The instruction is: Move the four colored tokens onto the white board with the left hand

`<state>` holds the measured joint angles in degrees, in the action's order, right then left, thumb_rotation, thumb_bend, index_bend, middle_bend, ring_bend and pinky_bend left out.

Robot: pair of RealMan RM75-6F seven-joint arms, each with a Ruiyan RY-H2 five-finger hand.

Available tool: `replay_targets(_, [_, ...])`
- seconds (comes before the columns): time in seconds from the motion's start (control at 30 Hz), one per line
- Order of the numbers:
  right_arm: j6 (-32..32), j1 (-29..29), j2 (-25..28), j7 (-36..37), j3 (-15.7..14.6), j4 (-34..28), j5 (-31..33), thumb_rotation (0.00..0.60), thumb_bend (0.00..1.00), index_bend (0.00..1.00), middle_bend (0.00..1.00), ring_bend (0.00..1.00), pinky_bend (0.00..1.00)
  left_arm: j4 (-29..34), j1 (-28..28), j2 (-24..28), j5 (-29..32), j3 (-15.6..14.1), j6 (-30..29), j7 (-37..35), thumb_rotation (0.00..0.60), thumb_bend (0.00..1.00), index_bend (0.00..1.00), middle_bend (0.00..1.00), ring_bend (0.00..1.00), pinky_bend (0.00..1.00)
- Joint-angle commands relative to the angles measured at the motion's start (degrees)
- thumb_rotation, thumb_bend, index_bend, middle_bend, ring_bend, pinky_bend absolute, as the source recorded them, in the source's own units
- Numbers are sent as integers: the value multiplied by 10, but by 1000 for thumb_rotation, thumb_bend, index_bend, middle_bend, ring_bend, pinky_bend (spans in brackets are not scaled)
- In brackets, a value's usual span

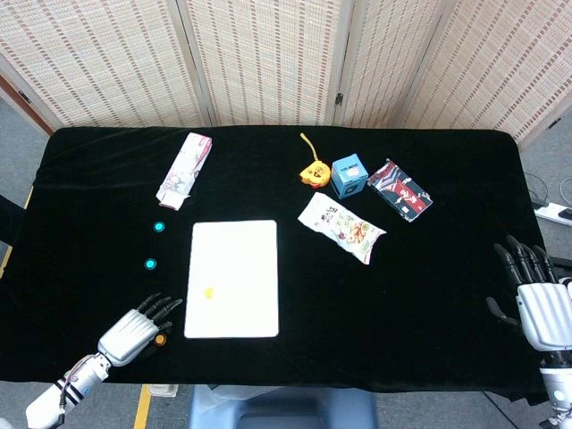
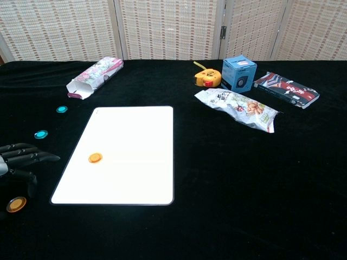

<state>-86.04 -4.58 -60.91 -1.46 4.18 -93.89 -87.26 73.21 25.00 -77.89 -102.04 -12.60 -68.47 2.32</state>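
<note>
The white board (image 1: 234, 277) (image 2: 122, 153) lies flat at the table's front left, with a yellow-orange token (image 1: 209, 292) (image 2: 95, 158) on its left part. An orange token (image 1: 160, 340) (image 2: 15, 204) rests on the black cloth left of the board's near corner. Two teal tokens (image 1: 150, 264) (image 1: 159, 227) (image 2: 40, 134) (image 2: 62, 109) lie further back on the cloth. My left hand (image 1: 134, 328) (image 2: 19, 162) is down at the table, open, fingers spread, beside the orange token and holds nothing. At the table's right edge my right hand (image 1: 534, 295) is open and empty.
A floral carton (image 1: 185, 167) lies behind the teal tokens. A yellow tape measure (image 1: 313, 172), a blue box (image 1: 349, 175), a snack bag (image 1: 340, 227) and a dark packet (image 1: 399, 189) sit at the back right. Folding screens stand behind the table.
</note>
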Motion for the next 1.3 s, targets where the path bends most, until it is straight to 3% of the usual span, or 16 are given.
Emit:
replay_targets(0.03, [0,1,0,-1,0,-1,0,600,361,0,17,54,0,-2,-1,2,2,1,1,-3,600,354,434,69,0,0])
replay_targets(0.9, [-5,2,2,0,-1,-4,-3,600,361,0,17,51,0,-20,-8,-7,8,7,3,-18,600,400,522,110,0,0])
replay_targets(1.3, [-10,6,2,6,-1,1,-3,600,361,0,17,51,0,46,27,37,5,36,-1,-43,600,452,532,120,0,0])
